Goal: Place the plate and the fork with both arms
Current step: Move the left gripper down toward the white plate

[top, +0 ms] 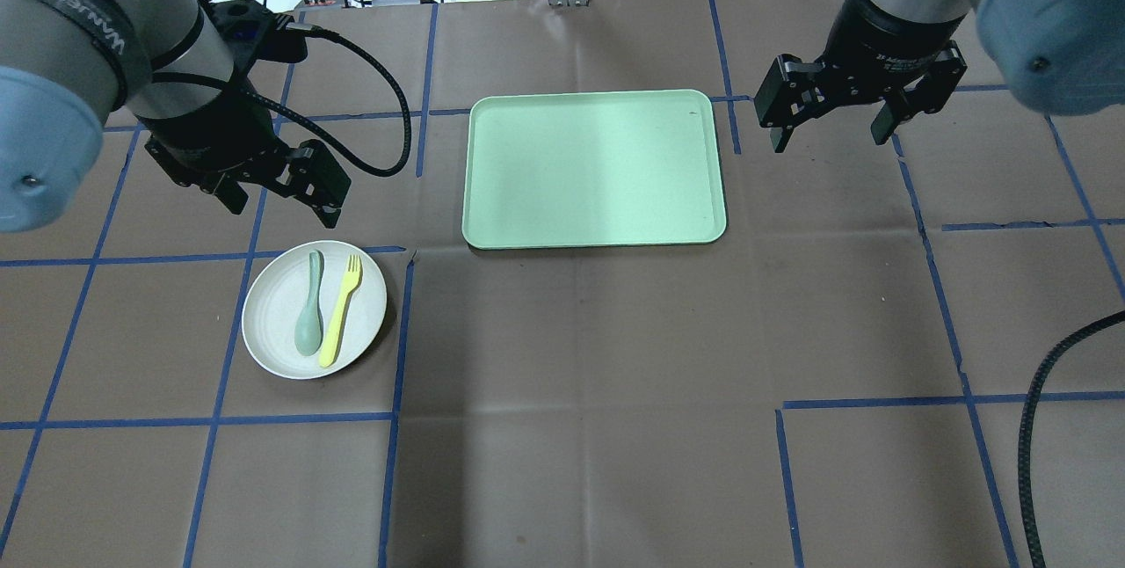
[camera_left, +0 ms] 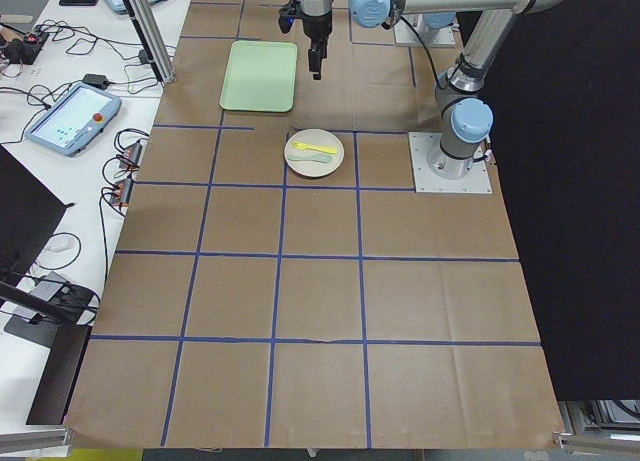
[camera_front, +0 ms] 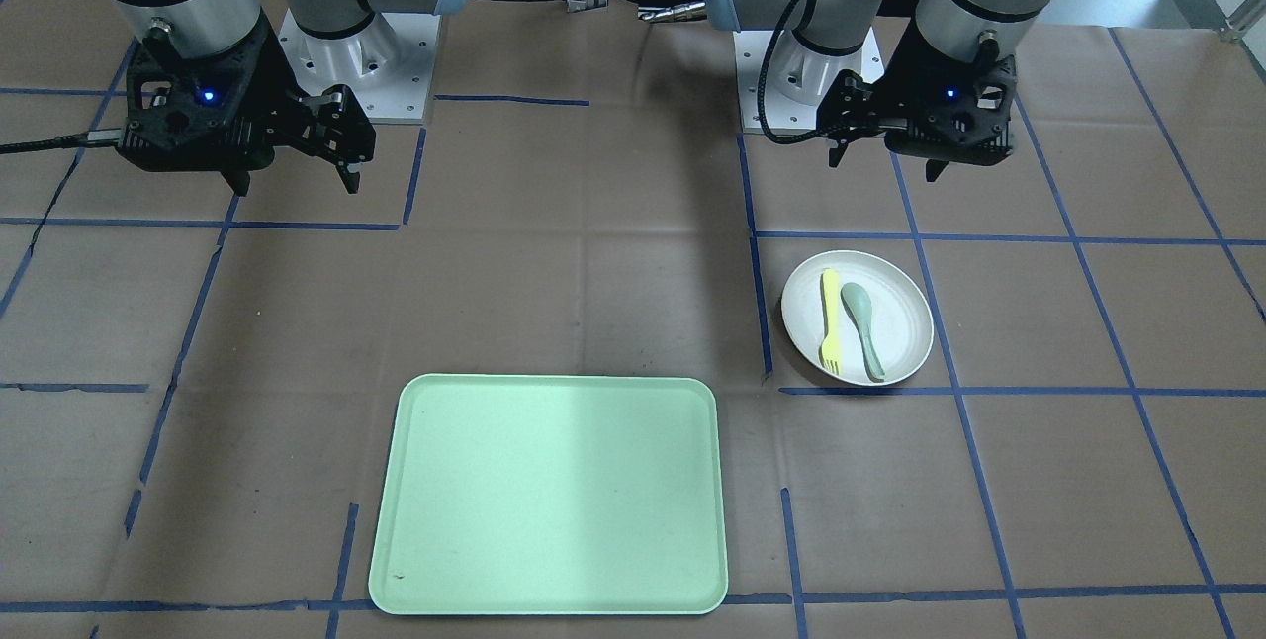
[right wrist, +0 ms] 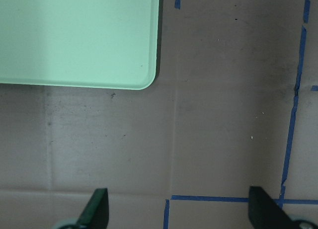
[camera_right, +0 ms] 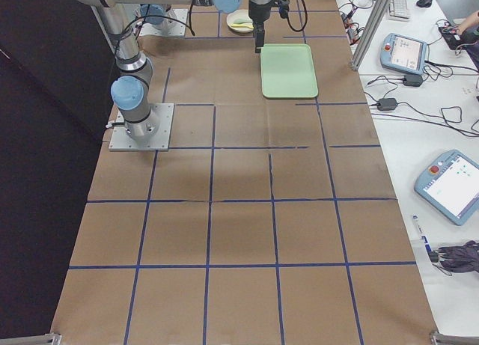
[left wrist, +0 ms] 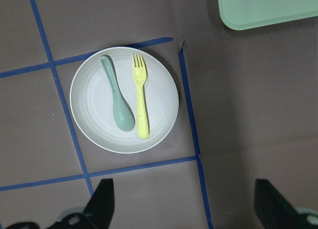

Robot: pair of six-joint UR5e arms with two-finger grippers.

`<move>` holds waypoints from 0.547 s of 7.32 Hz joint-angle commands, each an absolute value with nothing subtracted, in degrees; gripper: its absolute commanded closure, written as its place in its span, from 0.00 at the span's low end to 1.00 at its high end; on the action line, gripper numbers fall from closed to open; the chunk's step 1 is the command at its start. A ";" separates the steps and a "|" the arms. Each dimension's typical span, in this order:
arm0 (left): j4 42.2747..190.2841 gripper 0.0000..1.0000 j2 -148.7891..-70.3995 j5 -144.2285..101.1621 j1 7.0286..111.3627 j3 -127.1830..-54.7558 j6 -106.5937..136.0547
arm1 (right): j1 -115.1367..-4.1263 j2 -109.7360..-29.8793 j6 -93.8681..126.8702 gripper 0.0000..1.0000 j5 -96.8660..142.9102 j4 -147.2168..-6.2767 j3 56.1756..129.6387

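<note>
The left fingers [left wrist: 103,201] stand wide apart and hold nothing, hovering above the tabletop [top: 571,375]. Just ahead of them lies the plate [left wrist: 89,100], flat on the tabletop, set toward 1 finger's side rather than centred in the gap. On it rest the fork [left wrist: 141,97] and a grey-green spoon [left wrist: 119,102], side by side. The fork's long axis runs away from the fingers, handle end nearest and tines farthest, so the gap between the 2 fingers already spans its width. The spoon's bowl sits just beside the fork's handle; I cannot tell whether they touch, and a pinch there could catch both.

Farther out and to the side lies the mint-green tray [top: 598,168], well apart from the plate. Beyond it, past the tray's far edge, the right fingers [right wrist: 98,206] are also spread and empty, high over bare tabletop.

The left arm is plainly nearer to both plate and fork. The right wrist view shows only the finger ends and 1 tray corner.
</note>
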State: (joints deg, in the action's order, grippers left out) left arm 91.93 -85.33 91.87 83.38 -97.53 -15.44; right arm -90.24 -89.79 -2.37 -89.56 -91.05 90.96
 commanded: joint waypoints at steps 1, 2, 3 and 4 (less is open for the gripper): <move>91.24 0.00 -84.99 91.58 76.23 -100.35 -20.88 | -90.18 -89.74 -2.37 0.00 -89.56 -91.05 90.88; 89.49 0.00 -84.90 91.41 72.72 -102.63 -24.57 | -90.26 -89.82 -2.37 0.00 -89.56 -91.05 90.88; 85.73 0.00 -85.69 91.41 69.73 -104.66 -28.96 | -90.26 -89.82 -2.37 0.00 -89.56 -91.05 90.97; 82.65 0.00 -85.95 91.32 66.30 -107.29 -32.22 | -90.18 -89.74 -2.37 0.00 -89.56 -91.05 90.97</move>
